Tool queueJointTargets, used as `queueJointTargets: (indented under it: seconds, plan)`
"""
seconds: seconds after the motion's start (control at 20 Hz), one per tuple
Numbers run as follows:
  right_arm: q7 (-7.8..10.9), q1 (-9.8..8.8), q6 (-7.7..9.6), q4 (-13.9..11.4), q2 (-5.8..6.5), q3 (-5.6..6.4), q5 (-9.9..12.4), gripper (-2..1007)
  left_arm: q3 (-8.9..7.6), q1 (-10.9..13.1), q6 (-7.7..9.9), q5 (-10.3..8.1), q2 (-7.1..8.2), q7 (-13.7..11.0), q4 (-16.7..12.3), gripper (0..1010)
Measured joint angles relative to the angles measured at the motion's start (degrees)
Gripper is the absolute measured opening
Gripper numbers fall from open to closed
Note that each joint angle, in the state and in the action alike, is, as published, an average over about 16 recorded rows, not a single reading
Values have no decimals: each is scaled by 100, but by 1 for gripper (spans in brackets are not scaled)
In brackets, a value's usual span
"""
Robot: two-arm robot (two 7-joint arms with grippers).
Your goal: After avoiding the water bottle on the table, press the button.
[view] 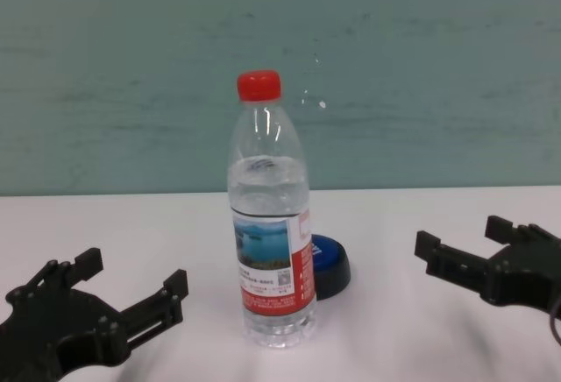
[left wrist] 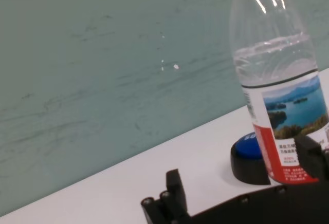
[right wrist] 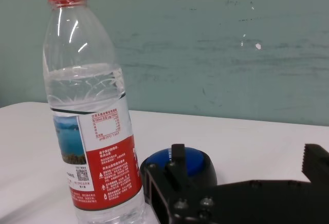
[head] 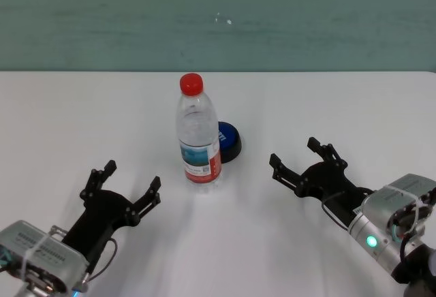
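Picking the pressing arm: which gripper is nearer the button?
Right. The right gripper sits open to the button's right with bare table between. The left gripper is farther, open, beyond the water bottle.

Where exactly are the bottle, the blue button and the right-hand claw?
water bottle (head: 200,157), head view, on its label.
button (head: 227,135), head view, on its blue top.
right gripper (head: 294,155), head view, midway between its open fingers.
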Motion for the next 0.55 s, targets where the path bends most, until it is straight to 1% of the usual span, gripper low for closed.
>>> queueJointTargets:
  seconds: [0.55]
  plan:
    - [0, 0, 0, 0, 0, 0, 0, 1004, 0, 0, 0, 0, 0, 0, 0, 1000]
